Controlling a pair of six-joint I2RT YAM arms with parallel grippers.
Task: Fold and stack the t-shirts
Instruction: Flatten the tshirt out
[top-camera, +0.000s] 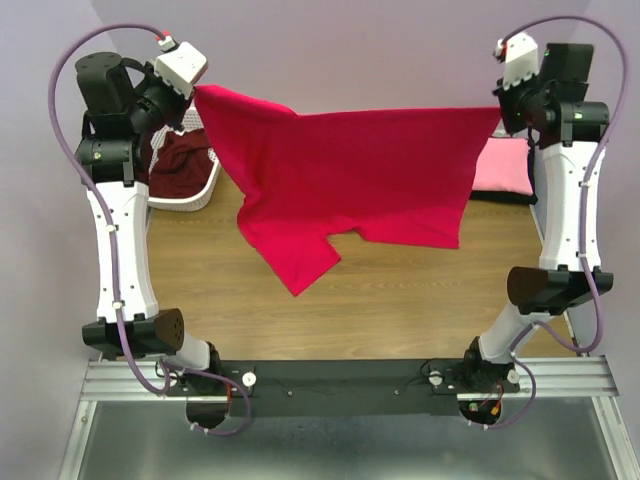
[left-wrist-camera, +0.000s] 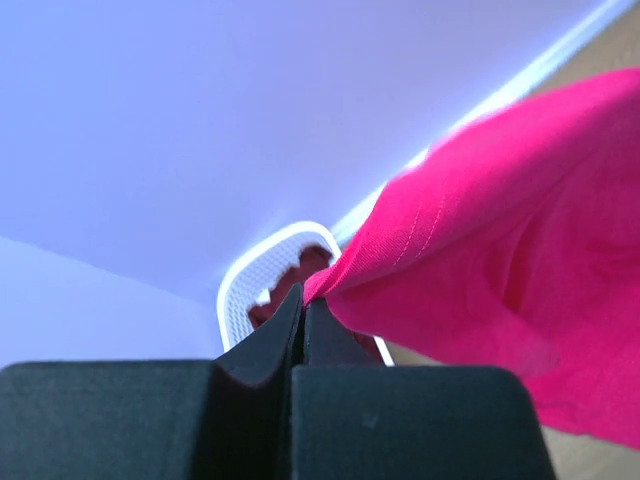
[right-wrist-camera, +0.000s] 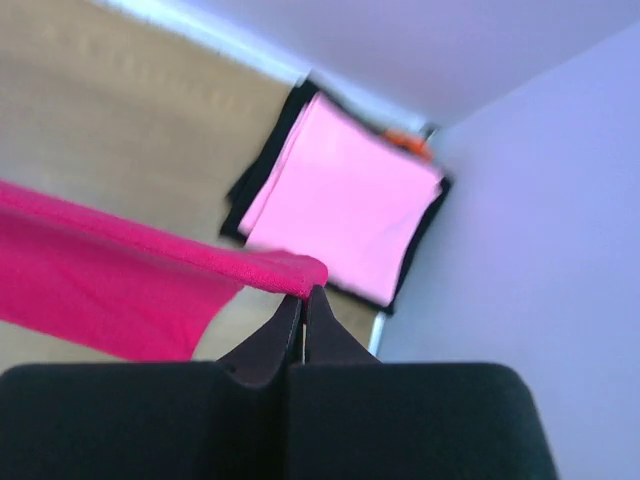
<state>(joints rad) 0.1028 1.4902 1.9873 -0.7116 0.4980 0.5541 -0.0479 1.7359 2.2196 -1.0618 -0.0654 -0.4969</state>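
The crimson-red t-shirt (top-camera: 350, 180) hangs spread wide in the air between my two sets of jaws, above the middle of the wooden tabletop (top-camera: 400, 300). My left jaws are clenched on one top corner of it, at the far left. My left wrist camera shows the red cloth (left-wrist-camera: 500, 250) pinched tight between the two dark fingers (left-wrist-camera: 275, 335), with a stitched seam running just beyond the pinch. My right jaws are likewise clenched on the opposite top corner at the far right, where a thin rolled edge of the shirt (right-wrist-camera: 120, 270) ends right at the fingertips (right-wrist-camera: 325, 325). The top edge between the two grips is pulled nearly taut and sags only a little toward the middle. The body drapes down from it and one sleeve dangles lowest on the left side; I cannot tell whether it touches the wood. Behind my left grip stands a white lattice basket (top-camera: 200, 190) with the dark maroon t-shirt (top-camera: 185, 160) bunched inside. At the far right corner, the light pink t-shirt (right-wrist-camera: 345, 195) lies folded flat on top of the folded black t-shirt (right-wrist-camera: 258, 175), whose edges show around it.
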